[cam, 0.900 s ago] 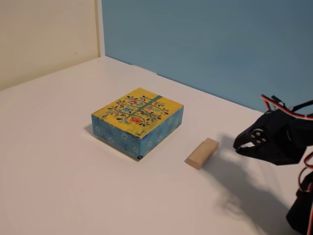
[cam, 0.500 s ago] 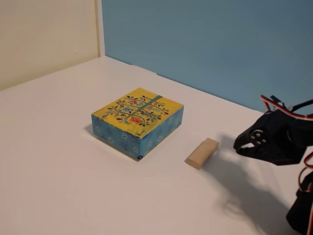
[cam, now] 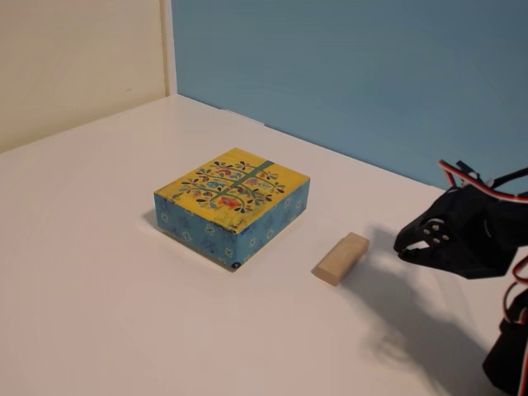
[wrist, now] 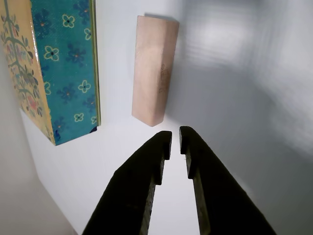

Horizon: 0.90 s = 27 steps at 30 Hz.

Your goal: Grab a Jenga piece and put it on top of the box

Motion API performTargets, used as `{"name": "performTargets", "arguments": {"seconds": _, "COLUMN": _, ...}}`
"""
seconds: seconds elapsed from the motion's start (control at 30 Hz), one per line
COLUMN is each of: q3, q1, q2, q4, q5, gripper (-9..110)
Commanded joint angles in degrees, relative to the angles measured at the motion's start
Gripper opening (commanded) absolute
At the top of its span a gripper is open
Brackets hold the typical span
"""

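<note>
A light-tan Jenga piece (cam: 341, 258) lies flat on the white table, just right of the box (cam: 233, 204), which has a yellow patterned top and blue sides. In the wrist view the Jenga piece (wrist: 154, 68) lies straight ahead of the fingertips, and the box (wrist: 58, 73) fills the upper left. My black gripper (cam: 399, 247) hovers a short way right of the piece, above the table. Its jaws (wrist: 175, 139) stand almost together with only a thin slit between them, and nothing is held.
A blue wall (cam: 355, 74) runs along the back of the table and a cream wall (cam: 74, 58) stands at the left. The arm's body and red wires (cam: 495, 239) occupy the right edge. Bare white table (cam: 107, 313) lies in front of the box.
</note>
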Motion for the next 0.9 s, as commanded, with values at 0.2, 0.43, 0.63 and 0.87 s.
{"name": "performTargets", "arguments": {"seconds": 0.2, "q3": -1.4, "q1": 1.3, "q2": 0.4, "q4": 0.9, "q5": 1.1, "gripper": 0}}
{"name": "performTargets", "arguments": {"seconds": 0.43, "q3": -4.0, "q1": -0.3, "q2": 0.4, "q4": 4.2, "q5": 2.9, "gripper": 2}}
{"name": "performTargets", "arguments": {"seconds": 0.63, "q3": -8.5, "q1": -2.8, "q2": 0.4, "q4": 7.7, "q5": 4.3, "gripper": 3}}
{"name": "performTargets", "arguments": {"seconds": 0.87, "q3": -9.2, "q1": -3.6, "q2": 0.4, "q4": 6.4, "q5": 4.2, "gripper": 5}}
